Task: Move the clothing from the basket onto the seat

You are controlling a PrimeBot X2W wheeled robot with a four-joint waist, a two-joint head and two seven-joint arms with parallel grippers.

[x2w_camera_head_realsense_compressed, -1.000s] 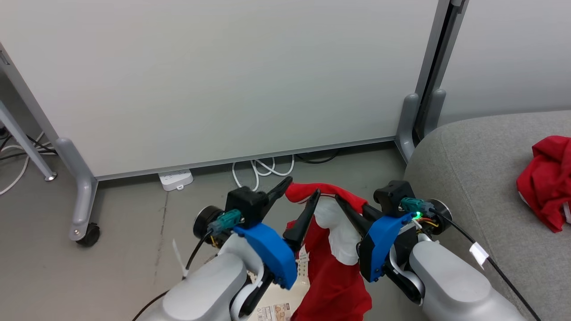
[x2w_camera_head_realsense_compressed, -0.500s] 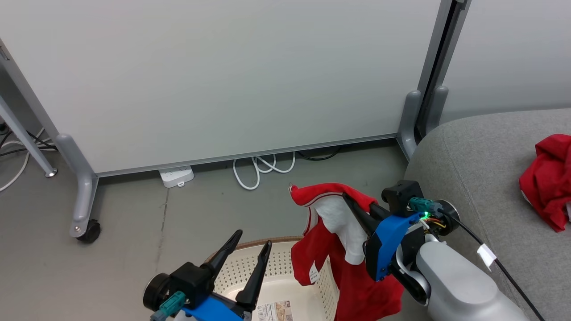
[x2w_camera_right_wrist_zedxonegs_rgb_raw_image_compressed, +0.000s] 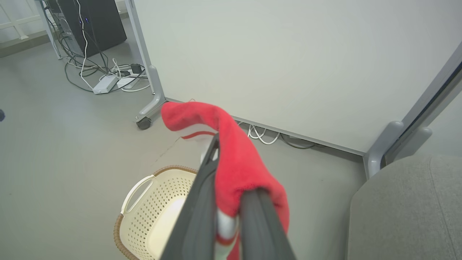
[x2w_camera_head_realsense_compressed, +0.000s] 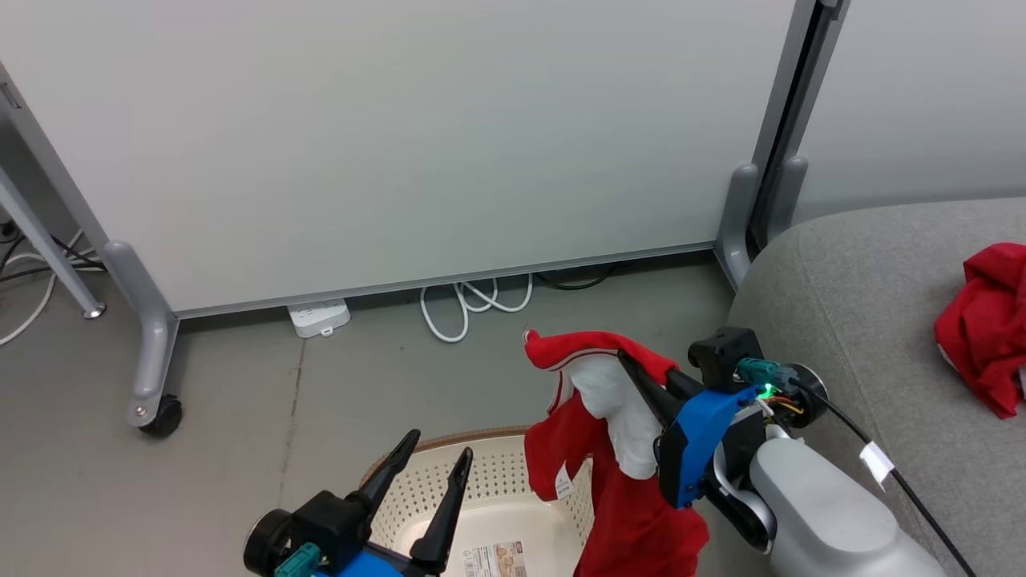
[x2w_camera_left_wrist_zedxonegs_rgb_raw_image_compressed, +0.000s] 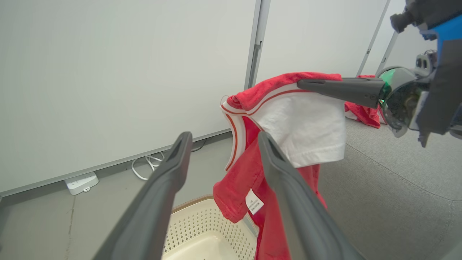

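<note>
Lowered, the left gripper [x2w_camera_head_realsense_compressed: 439, 445] gapes empty — right gripper [x2w_camera_head_realsense_compressed: 630, 368] clamps clothing [x2w_camera_head_realsense_compressed: 573, 433] dangling, perhaps into the basket [x2w_camera_head_realsense_compressed: 497, 481].

A power strip [x2w_camera_head_realsense_compressed: 319, 318] lies near coiled cable [x2w_camera_head_realsense_compressed: 473, 301]

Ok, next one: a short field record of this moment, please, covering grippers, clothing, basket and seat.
right gripper: shut on one red garment, held up, hanging by the basket's side
left gripper: open, empty, above the basket
basket: on the floor beside the seat, bottom label showing
other red garment: lying on the seat
task state: one garment on the seat, one not yet there
</note>
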